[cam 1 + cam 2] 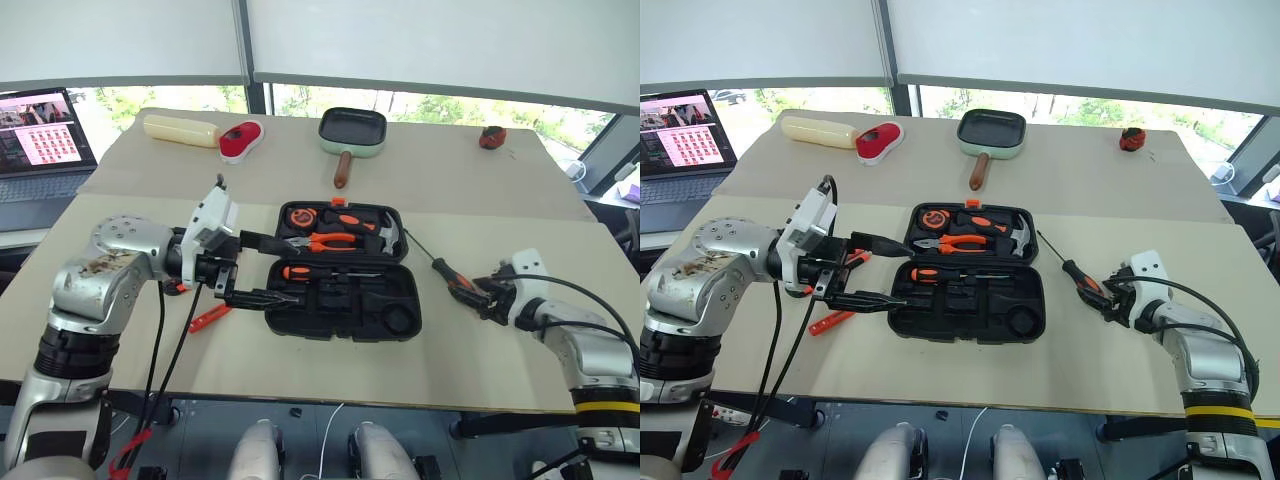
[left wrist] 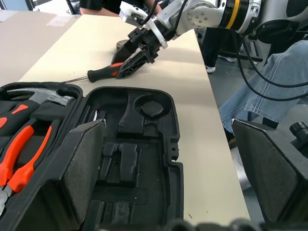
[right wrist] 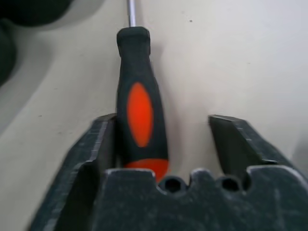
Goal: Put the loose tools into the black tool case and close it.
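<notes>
From the head views, you saw the black tool case point(image 1: 345, 275) lying open on the surface point(image 1: 480, 190), with the pliers point(image 1: 325, 241) and the hammer point(image 1: 390, 232) in its far half and one thin screwdriver point(image 1: 300, 272) resting in the near half. Your left claw point(image 1: 262, 268) sat at the left end of the case, fingers spread wide, holding nothing. A small orange tester screwdriver point(image 1: 209, 318) lay on the surface just beside that claw. Your right claw point(image 1: 478, 293) was down at the handle end of the black-and-orange screwdriver point(image 1: 447, 272), which lay on the surface to the right of the case. A green pan point(image 1: 352, 132) sat far back, well apart from the case.

From the left wrist view, your left claw's two fingers point(image 2: 82, 163) stood wide apart over the empty slots of the case. Across the case you saw the right claw point(image 2: 127, 60) at the screwdriver's handle point(image 2: 103, 73).

From the right wrist view, the handle point(image 3: 139, 113) lay between the right claw's fingers point(image 3: 103, 139). One finger touched it and the other stood apart, so the claw was not clenched on it yet.
</notes>
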Controlling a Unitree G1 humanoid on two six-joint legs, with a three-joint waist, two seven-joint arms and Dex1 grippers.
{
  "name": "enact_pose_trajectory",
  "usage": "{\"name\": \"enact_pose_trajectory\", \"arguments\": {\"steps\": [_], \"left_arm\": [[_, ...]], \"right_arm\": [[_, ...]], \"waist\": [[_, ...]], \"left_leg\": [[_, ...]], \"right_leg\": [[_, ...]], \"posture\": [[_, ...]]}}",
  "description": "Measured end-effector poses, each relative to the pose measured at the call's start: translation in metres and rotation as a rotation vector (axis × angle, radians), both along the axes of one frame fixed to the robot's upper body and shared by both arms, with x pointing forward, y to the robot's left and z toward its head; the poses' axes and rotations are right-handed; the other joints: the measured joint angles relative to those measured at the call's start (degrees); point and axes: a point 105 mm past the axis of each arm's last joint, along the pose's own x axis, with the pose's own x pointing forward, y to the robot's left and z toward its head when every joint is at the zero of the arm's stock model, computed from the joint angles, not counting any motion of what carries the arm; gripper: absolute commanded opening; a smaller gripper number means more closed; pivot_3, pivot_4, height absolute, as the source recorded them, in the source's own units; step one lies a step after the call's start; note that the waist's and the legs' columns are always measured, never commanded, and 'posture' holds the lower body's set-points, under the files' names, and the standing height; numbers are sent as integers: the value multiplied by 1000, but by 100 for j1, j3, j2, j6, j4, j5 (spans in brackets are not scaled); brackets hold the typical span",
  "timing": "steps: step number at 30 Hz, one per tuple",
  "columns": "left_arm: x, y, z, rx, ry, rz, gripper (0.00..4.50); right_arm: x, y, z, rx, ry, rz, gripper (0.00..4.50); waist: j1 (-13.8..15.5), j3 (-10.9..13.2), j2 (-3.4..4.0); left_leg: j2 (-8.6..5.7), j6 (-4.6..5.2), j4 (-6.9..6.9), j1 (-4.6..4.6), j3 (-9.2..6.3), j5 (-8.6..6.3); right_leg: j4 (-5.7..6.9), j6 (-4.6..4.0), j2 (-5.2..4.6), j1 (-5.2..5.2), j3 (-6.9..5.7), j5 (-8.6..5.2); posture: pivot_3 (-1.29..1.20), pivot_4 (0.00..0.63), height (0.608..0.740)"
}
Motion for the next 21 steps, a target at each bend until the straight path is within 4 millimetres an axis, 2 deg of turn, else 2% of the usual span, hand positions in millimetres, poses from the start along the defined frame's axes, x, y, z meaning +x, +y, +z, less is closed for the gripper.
{"name": "enact_pose_trajectory", "arguments": {"steps": [3, 4, 7, 11, 12, 15, 18, 21], "left_arm": [[0, 1, -1, 5, 4, 5, 4500], [0, 3, -2, 11, 9, 12, 4500], [2, 10, -9, 24, 36, 37, 4500], [2, 21, -13, 57, 47, 58, 4500], [2, 22, -13, 65, 38, 54, 4500], [0, 24, -13, 76, 35, 45, 4500], [0, 25, -13, 83, 36, 41, 4500], [0, 25, -13, 83, 32, 38, 4500]], "right_arm": [[-4, 2, 2, -12, -15, 8, 1070], [-6, 4, 3, -12, -24, 18, 980], [-10, 15, 21, -10, -78, 70, 989], [-3, 24, 65, -36, -171, 160, 989], [1, 31, 83, -47, -218, 207, 989], [-2, 57, 107, -53, -270, 372, 989], [-18, 104, 96, -92, -223, 692, 989], [-28, 123, 77, -130, -178, 849, 989]], "waist": [[0, 0, 0], [1, 1, 1], [-7, 4, 6], [-35, 8, 10], [-32, 9, 12], [-9, 9, 11], [-2, 9, 11], [32, 10, 10]], "left_leg": [[0, 0, -3, 0, 0, 0], [0, 0, -8, 0, 1, 0], [0, 0, -10, 1, 5, 0], [2, 0, -14, 3, 11, 0], [2, -1, -21, 4, 12, 0], [6, -1, -36, 3, 10, 0], [4, 0, -42, -5, 12, 0], [-1, 0, -40, -23, 14, 0]], "right_leg": [[-1, 0, 0, -1, 0, 0], [-1, 0, 0, -3, 1, 0], [-1, 0, -1, -6, 5, 0], [-2, -1, 0, -12, 9, 0], [-2, -2, 0, -15, 11, 0], [-13, -7, 5, -15, 8, -2], [-20, -6, 4, -22, 8, -3], [-20, -4, -1, -39, 7, -2]], "posture": [[0, 150, 740], [0, 150, 740], [0, 150, 740], [0, 150, 740], [0, 150, 740], [0, 150, 740], [0, 150, 740], [0, 150, 740]]}}
